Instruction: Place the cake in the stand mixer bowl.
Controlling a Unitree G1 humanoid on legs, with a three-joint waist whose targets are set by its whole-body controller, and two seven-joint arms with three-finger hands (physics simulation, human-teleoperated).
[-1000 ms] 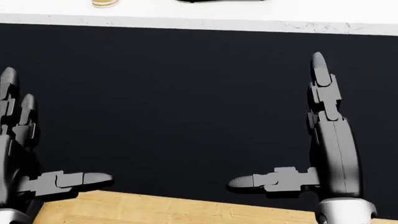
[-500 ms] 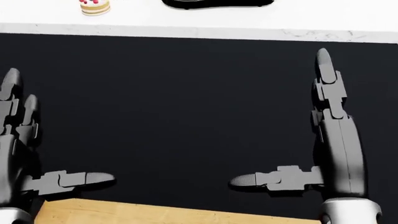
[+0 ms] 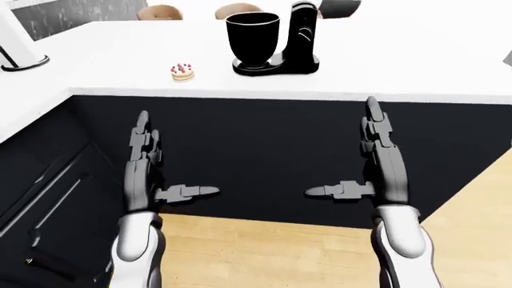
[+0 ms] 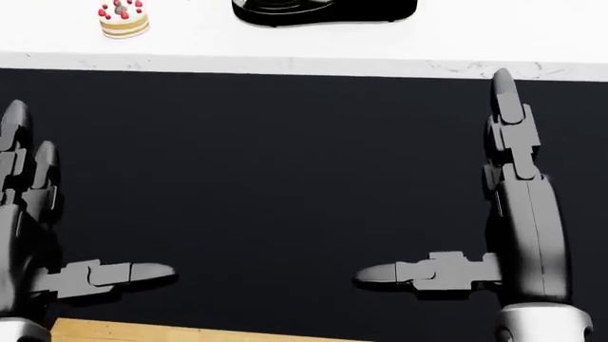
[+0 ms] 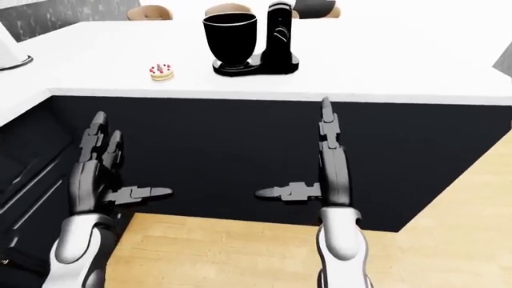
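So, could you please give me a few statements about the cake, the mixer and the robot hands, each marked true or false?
1. The cake sits on the white counter, left of the mixer in the left-eye view. True.
2. The cake is already in the bowl. False: it stands apart on the counter.
3. Both robot hands are open and hold nothing. True: left robot hand, right robot hand.
4. The right robot hand touches the mixer. False: it is below the counter edge, against the black cabinet face.

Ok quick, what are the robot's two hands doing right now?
Left hand: open, holding nothing.
Right hand: open, holding nothing.
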